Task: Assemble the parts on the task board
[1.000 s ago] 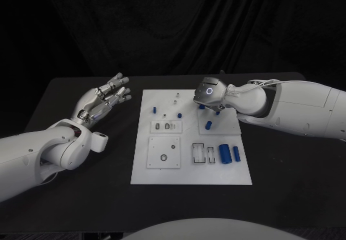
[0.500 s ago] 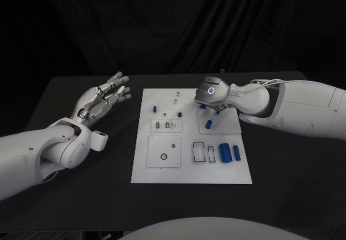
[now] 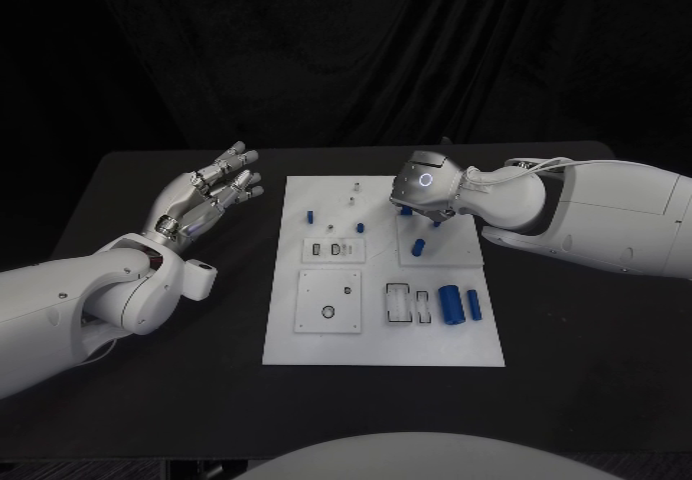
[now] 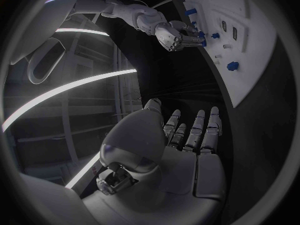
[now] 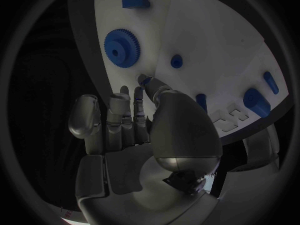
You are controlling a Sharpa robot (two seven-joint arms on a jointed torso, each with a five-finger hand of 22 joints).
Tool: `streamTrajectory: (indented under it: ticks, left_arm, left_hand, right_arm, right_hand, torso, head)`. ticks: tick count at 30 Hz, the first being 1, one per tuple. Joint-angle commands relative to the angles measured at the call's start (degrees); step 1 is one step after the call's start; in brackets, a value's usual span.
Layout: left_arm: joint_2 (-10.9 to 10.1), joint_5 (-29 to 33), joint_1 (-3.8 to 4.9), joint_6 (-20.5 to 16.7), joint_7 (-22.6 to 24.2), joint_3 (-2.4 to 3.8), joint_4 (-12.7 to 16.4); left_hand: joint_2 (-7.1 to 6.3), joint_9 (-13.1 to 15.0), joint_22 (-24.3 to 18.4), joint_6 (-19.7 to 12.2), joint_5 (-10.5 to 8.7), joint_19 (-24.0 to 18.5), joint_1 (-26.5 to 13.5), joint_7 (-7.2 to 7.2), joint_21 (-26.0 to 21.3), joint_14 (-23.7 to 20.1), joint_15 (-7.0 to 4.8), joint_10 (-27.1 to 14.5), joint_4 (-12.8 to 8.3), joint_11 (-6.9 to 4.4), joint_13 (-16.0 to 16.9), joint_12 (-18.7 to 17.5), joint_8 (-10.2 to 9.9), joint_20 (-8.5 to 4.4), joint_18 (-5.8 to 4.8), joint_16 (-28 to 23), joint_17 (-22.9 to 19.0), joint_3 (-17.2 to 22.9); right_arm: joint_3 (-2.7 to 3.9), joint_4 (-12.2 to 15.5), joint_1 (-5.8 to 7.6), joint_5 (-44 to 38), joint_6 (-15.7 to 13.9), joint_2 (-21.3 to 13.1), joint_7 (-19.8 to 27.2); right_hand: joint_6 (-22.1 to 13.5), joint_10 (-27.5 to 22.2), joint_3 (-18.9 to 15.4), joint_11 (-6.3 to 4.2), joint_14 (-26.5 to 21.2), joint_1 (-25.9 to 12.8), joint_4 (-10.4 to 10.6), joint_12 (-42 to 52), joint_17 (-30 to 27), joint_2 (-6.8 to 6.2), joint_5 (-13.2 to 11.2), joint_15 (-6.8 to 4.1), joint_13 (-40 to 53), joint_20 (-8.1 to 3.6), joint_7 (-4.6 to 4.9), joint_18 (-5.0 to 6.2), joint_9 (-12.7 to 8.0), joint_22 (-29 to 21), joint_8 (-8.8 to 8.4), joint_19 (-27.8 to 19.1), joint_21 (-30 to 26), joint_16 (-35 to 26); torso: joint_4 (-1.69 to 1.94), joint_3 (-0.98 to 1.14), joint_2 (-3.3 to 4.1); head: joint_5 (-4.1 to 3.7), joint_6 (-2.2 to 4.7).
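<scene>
The white task board (image 3: 382, 345) lies in the middle of the black table. My right hand (image 3: 427, 188) hovers over its far right part, fingers mostly closed and pointing down, most likely holding a small blue peg. In the right wrist view a fingertip (image 5: 144, 79) is close to the board beside a blue gear (image 5: 122, 42) and a small blue peg (image 5: 177, 61). Two blue cylinders (image 3: 449, 305) lie side by side near the board's right edge. My left hand (image 3: 211, 195) is held open above the table, left of the board, its fingers (image 4: 200, 130) straight.
Small blue pegs (image 3: 307, 216) stand on the board's far half, and another (image 3: 420, 248) stands just near of my right hand. A blue block (image 5: 135, 1) lies at the board's far edge. Black table (image 3: 173, 380) surrounds the board.
My right hand has stayed in place above the board's far part. The left hand has stayed where it was.
</scene>
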Motion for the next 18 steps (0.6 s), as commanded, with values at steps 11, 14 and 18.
streamTrajectory:
  ticks: [11,14,18]
  left_arm:
    - [-0.21,-0.45,0.09,0.72,4.27,0.04,0.01]
    - [-0.25,-0.45,0.09,0.73,4.26,0.04,0.0]
    - [-0.27,-0.45,0.09,0.77,4.25,0.03,-0.02]
  left_hand:
    - [0.13,0.03,-0.02,0.42,-0.15,0.21,-0.59,0.09,-0.06,0.24,0.08,0.1,0.01,0.44,0.06,0.25,0.18,-0.08,-0.46,0.39,0.06,-0.08]
    - [0.13,0.03,-0.02,0.42,-0.15,0.21,-0.59,0.09,-0.06,0.24,0.08,0.1,0.01,0.44,0.06,0.25,0.18,-0.08,-0.46,0.39,0.06,-0.08]
    - [0.13,0.03,-0.02,0.42,-0.15,0.21,-0.59,0.09,-0.06,0.24,0.08,0.1,0.01,0.44,0.06,0.25,0.18,-0.08,-0.46,0.39,0.06,-0.08]
  right_arm:
    - [0.04,1.4,-0.12,-0.65,-3.86,-0.99,-0.63]
    - [0.04,1.82,-0.12,-0.65,-4.14,-1.34,-0.74]
    - [0.04,2.37,-0.12,-0.65,-4.33,-1.76,-0.8]
  right_hand:
    - [0.38,0.12,0.41,-0.36,-0.39,-0.34,0.09,0.55,0.08,0.16,0.03,0.16,0.34,0.13,-0.42,-0.52,0.46,0.26,0.14,-0.27,-0.09,-0.04]
    - [0.4,0.24,0.43,-0.4,-0.42,-0.32,0.06,0.64,-0.01,0.15,0.03,0.16,0.42,0.14,-0.44,-0.51,0.54,0.25,0.16,-0.29,-0.13,-0.09]
    - [0.4,0.27,0.44,-0.41,-0.43,-0.3,0.04,0.68,-0.05,0.13,0.03,0.16,0.45,0.14,-0.45,-0.52,0.57,0.27,0.17,-0.28,-0.12,-0.11]
  torso:
    - [0.06,-0.03,-0.01]
    - [0.09,-0.05,0.0]
    - [0.08,-0.03,0.02]
  head:
    - [0.1,-0.44]
    - [0.15,-0.45]
    - [0.21,-0.51]
